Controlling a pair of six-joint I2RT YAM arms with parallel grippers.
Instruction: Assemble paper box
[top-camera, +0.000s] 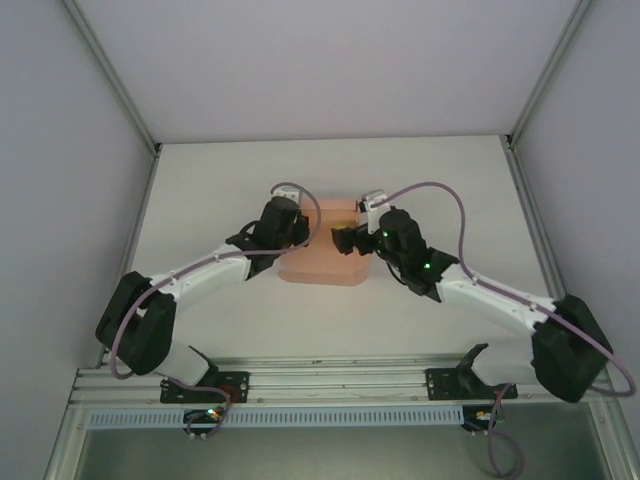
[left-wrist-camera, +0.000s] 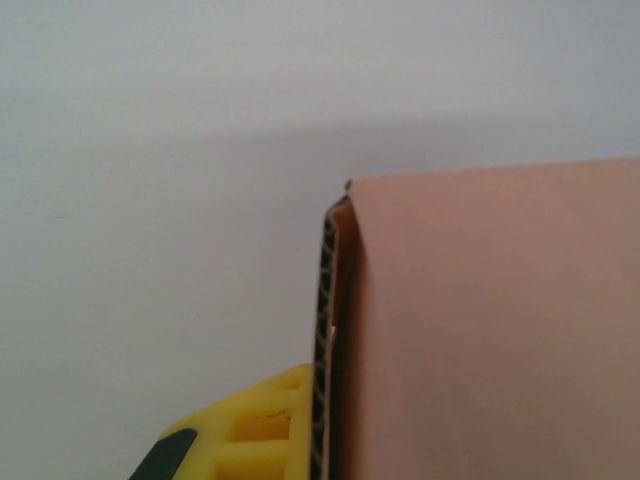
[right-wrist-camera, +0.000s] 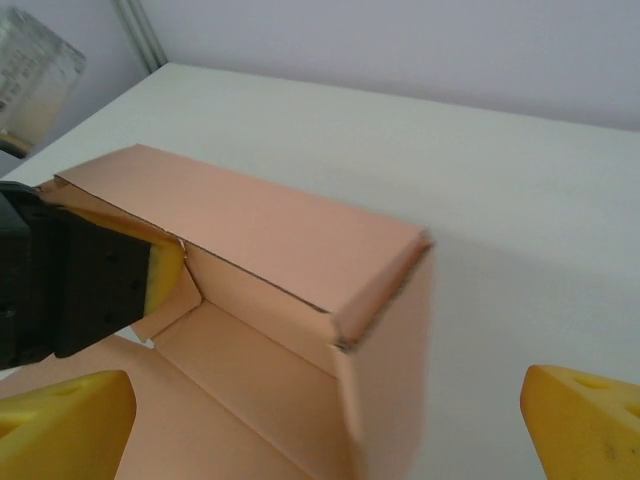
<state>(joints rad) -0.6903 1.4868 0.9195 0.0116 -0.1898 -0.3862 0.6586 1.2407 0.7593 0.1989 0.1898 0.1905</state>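
The salmon-pink paper box (top-camera: 322, 265) lies mid-table, partly folded, its far wall and side walls raised around the floor (right-wrist-camera: 250, 400). My left gripper (top-camera: 305, 238) is shut on the box's left side wall. One yellow finger (left-wrist-camera: 250, 430) presses the wall's corrugated edge (left-wrist-camera: 325, 330), and the other finger is hidden behind the cardboard. In the right wrist view that finger's yellow pad (right-wrist-camera: 165, 275) sits inside the box corner. My right gripper (right-wrist-camera: 325, 430) is open, its fingertips straddling the box's right wall (right-wrist-camera: 390, 380) without touching it.
The white table (top-camera: 200, 190) is ringed by pale enclosure walls with metal posts at the back corners (top-camera: 157, 148). An aluminium rail (top-camera: 330, 380) runs along the near edge. Purple cables (top-camera: 445, 195) loop over both arms.
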